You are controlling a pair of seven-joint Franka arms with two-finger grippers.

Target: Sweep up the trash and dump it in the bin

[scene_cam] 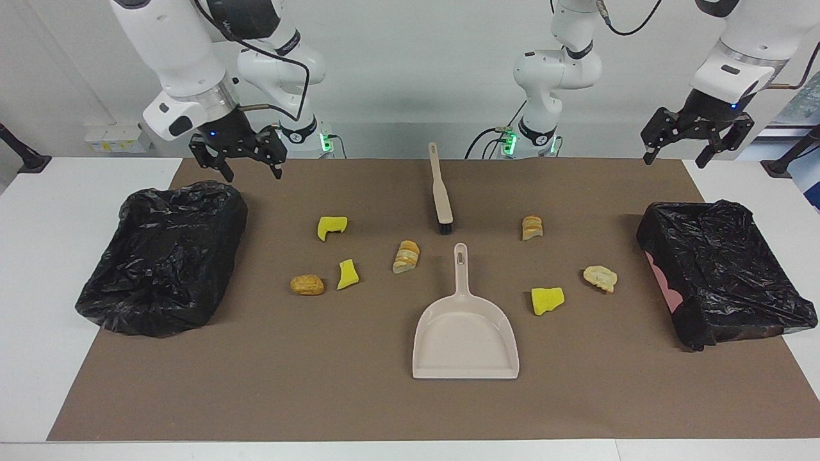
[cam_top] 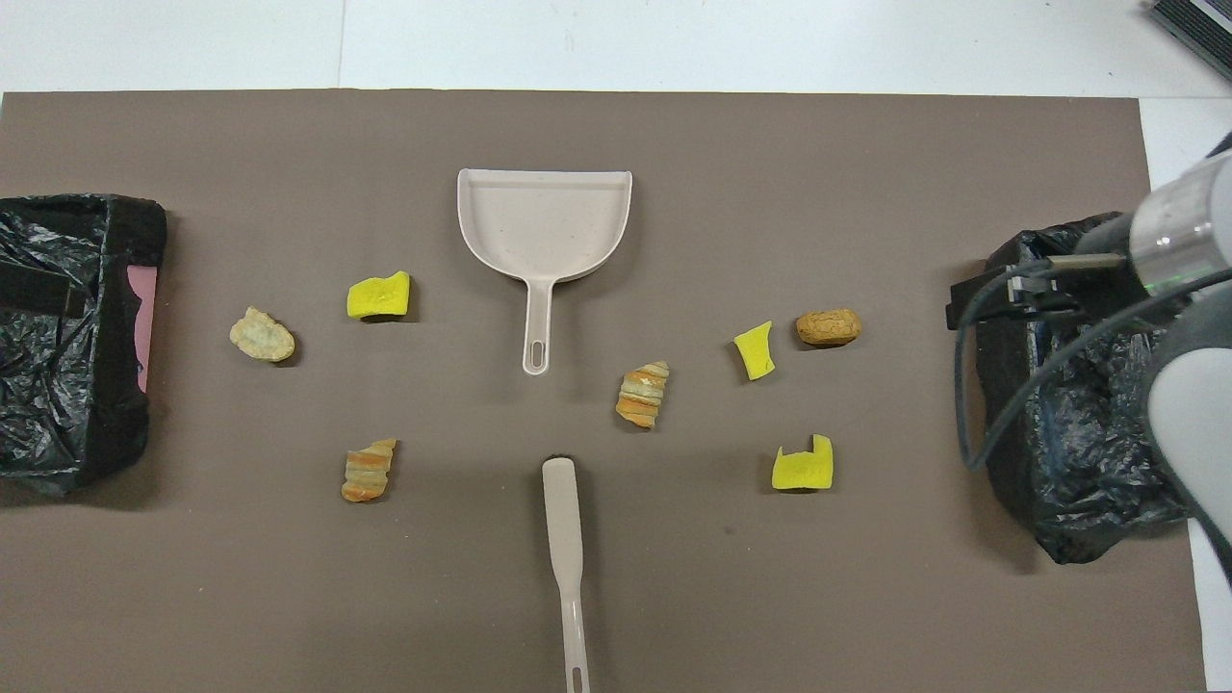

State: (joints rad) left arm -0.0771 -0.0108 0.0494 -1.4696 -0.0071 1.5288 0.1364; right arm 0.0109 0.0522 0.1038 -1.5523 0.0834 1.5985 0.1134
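1. Both views are bright and evenly lit; the light seems to come from above, and it is soft.
2. Shadows are short and faint: a thin dark edge sits under each scrap point(cam_top: 379, 295) and under the dustpan point(scene_cam: 466, 336).
3. The bin bags point(scene_cam: 165, 256) show many small white glints on the black plastic.
4. The white table point(scene_cam: 38, 256) is very pale, close to washed out, but without strong glare.
5. In the overhead view, the right arm point(cam_top: 1189, 318) is close to the camera and looks soft and blurred.
6. The mat point(cam_top: 616, 597) edges look almost straight, so distortion is little.
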